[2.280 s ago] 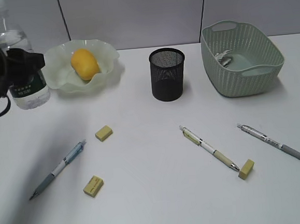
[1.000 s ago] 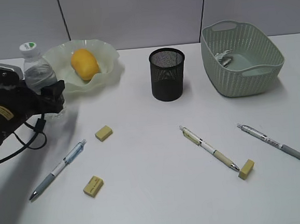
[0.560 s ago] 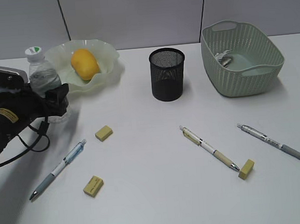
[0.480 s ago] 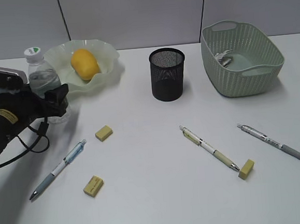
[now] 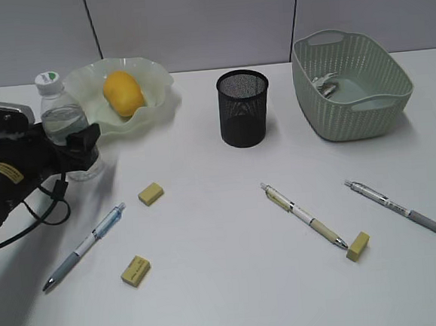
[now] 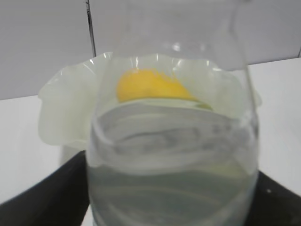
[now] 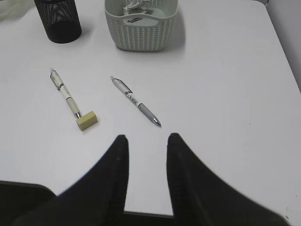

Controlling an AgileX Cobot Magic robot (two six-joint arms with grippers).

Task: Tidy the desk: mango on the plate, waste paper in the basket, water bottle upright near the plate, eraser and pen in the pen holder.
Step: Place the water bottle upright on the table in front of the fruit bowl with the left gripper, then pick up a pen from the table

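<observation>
The clear water bottle [image 5: 64,121] with a white cap stands upright on the desk [image 5: 227,283], just left of the ruffled pale green plate [image 5: 160,99]. My left gripper [image 5: 72,153] is open around the bottle's lower body. In the left wrist view the bottle [image 6: 174,155] fills the frame between the dark fingers [image 6: 171,207]. The mango [image 5: 123,93] lies on the plate. The waste paper [image 5: 325,85] lies in the basket [image 5: 354,114]. The black pen holder [image 5: 243,108] stands mid-desk. My right gripper [image 7: 146,137] is mostly closed and empty above the front right of the desk.
Three pens lie loose on the desk: one at the left [image 5: 83,245], one in the middle [image 5: 304,215], one at the right [image 5: 399,208]. Three yellow erasers lie near them [image 5: 151,193], [image 5: 136,270], [image 5: 358,245]. A grey wall runs behind the desk.
My left gripper has brought the bottle down from high at the far left to the desk beside the plate. In the last half second it has barely moved.
</observation>
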